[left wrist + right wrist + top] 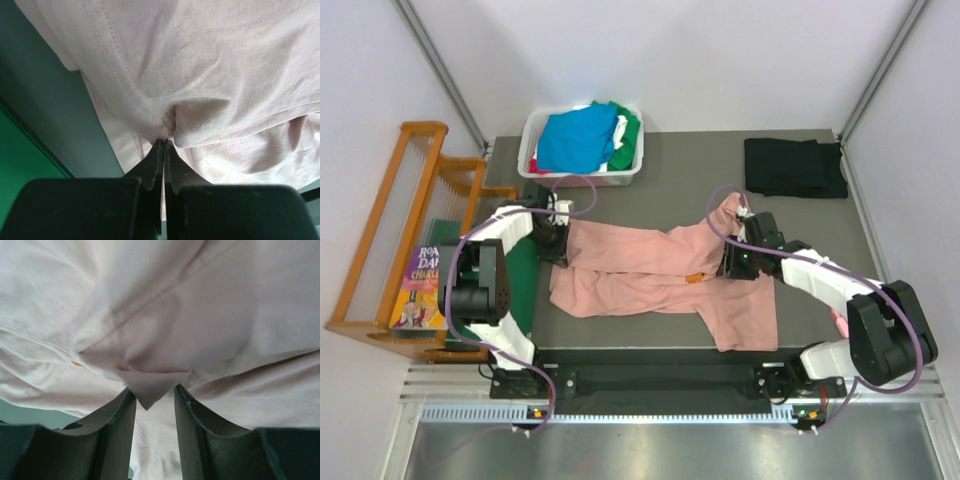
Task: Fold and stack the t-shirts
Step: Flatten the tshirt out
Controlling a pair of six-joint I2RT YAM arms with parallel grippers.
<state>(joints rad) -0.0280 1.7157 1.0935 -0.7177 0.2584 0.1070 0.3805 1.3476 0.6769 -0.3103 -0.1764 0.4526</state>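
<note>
Left gripper [164, 145]: jaws pressed together on a pinch of the dusty-pink t-shirt [210, 75]. The cloth puckers at the fingertips beside a stitched hem, low in the wrist view's centre.
Right gripper [155, 390]: jaws stand apart with a small triangular fold of the same shirt hanging between them. I cannot tell whether they are pressing it.
Where the grippers sit: in the overhead view the left one is at the shirt's left end, centre-left of the frame. The right one is on its right part, centre-right.
Pink shirt: it lies stretched across the middle of the grey table [670, 200], roughly flat but wrinkled. One flap runs toward the lower right, and the small orange-brown print [694, 279] shows near the right gripper.
Handling: judged light, limp and thin. It will sag, drag and bunch rather than hold a line, and a shallow pinch could slip off.
Where to hold: probably at hems or seams, where the doubled cloth gives the jaws more to bite. The two holds should be kept well apart so the fabric stays taut.
Black t-shirt [795, 167]: lies flat in the upper right of the table, apart from the pink one.
White basket [582, 180]: at upper centre, holding a blue t-shirt [575, 140] with green and white cloth beside it.
Green board [525, 275]: at the table's left edge, beneath the left arm.
</note>
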